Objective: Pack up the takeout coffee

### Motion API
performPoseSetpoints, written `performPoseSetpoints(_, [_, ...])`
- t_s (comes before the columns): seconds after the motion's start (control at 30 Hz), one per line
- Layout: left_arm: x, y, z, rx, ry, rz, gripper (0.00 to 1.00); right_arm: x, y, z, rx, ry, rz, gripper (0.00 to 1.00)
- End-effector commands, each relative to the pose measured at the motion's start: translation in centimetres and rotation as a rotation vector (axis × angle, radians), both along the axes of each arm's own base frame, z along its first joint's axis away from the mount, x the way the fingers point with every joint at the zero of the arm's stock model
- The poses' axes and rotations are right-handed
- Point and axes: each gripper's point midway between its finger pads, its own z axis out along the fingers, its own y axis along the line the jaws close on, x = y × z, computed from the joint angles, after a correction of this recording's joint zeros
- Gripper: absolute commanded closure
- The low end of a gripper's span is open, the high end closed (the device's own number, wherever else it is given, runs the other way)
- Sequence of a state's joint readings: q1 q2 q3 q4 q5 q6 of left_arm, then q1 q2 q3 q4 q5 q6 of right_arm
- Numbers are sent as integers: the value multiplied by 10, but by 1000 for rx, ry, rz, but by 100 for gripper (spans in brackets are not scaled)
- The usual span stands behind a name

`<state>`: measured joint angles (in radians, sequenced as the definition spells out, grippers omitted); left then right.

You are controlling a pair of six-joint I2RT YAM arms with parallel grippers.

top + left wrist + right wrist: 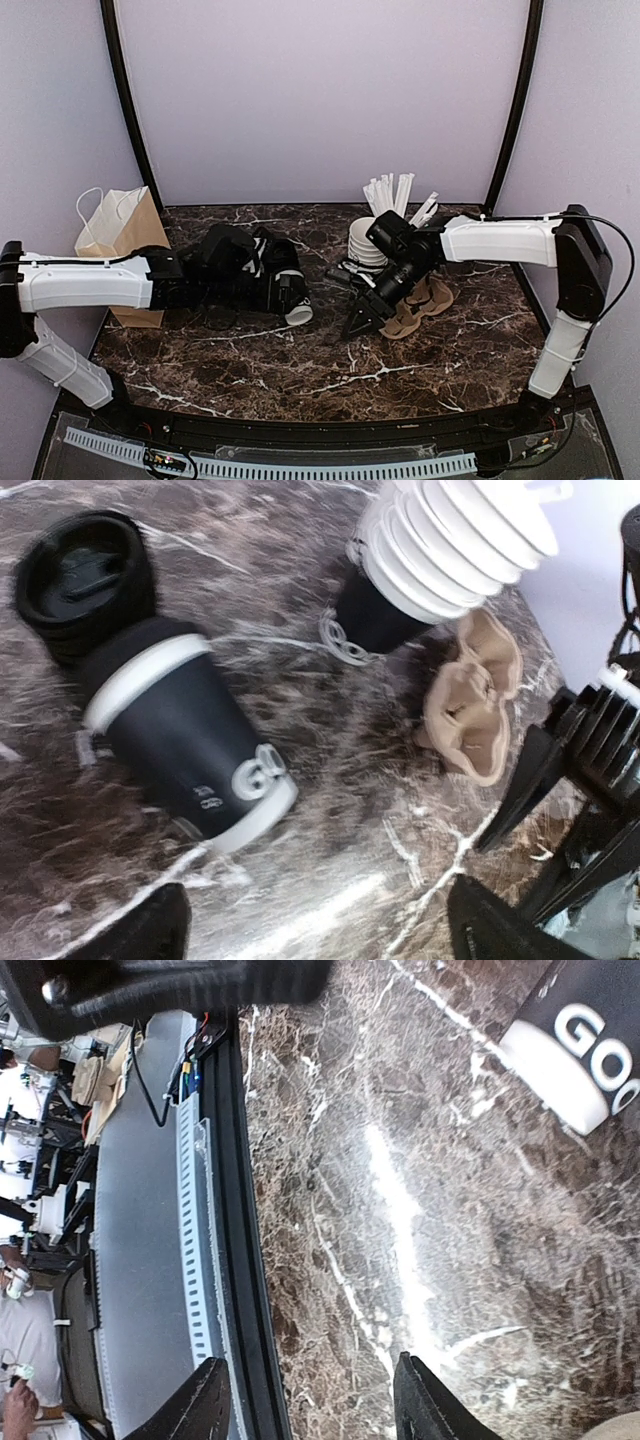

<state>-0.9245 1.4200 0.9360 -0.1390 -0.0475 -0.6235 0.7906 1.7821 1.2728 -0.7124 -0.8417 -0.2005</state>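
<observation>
Top view: a brown paper bag stands far left. The toppled cup's white end shows by the left gripper, and the stacked cups stand by the right arm.

Left wrist view: the left gripper gapes wide, empty. The takeout coffee, a small black paper cup with a black plastic lid, lies toppled on the marble.

Right wrist view: the right gripper has its fingers apart, holding nothing.

My read: reach for the toppled cup, pinch below the lid, and carry it upright.

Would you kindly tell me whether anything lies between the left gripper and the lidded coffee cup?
No. The lidded black cup lies on its side on the marble. Nothing is between the open left gripper and the lidded coffee cup.
</observation>
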Motion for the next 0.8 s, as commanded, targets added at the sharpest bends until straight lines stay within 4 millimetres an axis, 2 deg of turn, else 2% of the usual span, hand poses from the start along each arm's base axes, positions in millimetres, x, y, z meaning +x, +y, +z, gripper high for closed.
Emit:
performPoseSetpoints(0.0, [-3,53,-18,32,113,302,1,12,8,34,51,-109,-12,43])
performPoseSetpoints(0.1, [-10,50,-41,26,216,341,1,13,8,37,54,-123,-13,43])
performPoseSetpoints(0.2, [-8,31,-59,-14,275,335,1,13,7,38,55,-132,-12,43])
performPoseSetpoints(0.23, [-3,24,-57,-41,269,330,1,12,7,37,56,-134,-12,43])
performPoseSetpoints(0.27, [-2,19,-65,-29,283,325,1,12,5,37,56,-137,-13,43])
performPoseSetpoints(0.3, [4,13,-61,-42,276,326,1,11,4,39,57,-146,-14,43])
performPoseSetpoints(0.33, [7,13,-70,-22,290,336,1,11,3,39,58,-152,-16,43])
performPoseSetpoints(0.37, [11,9,-69,-30,290,341,1,10,2,41,61,-160,-17,43])
performPoseSetpoints(0.4, [14,9,-77,-22,303,350,1,9,0,41,61,-167,-16,43])
performPoseSetpoints(0.5, [25,0,-83,-64,306,352,3,7,-4,44,66,-186,-17,43])
performPoseSetpoints(0.77, [42,-18,-86,-113,332,334,4,1,-11,42,68,-198,-15,42])
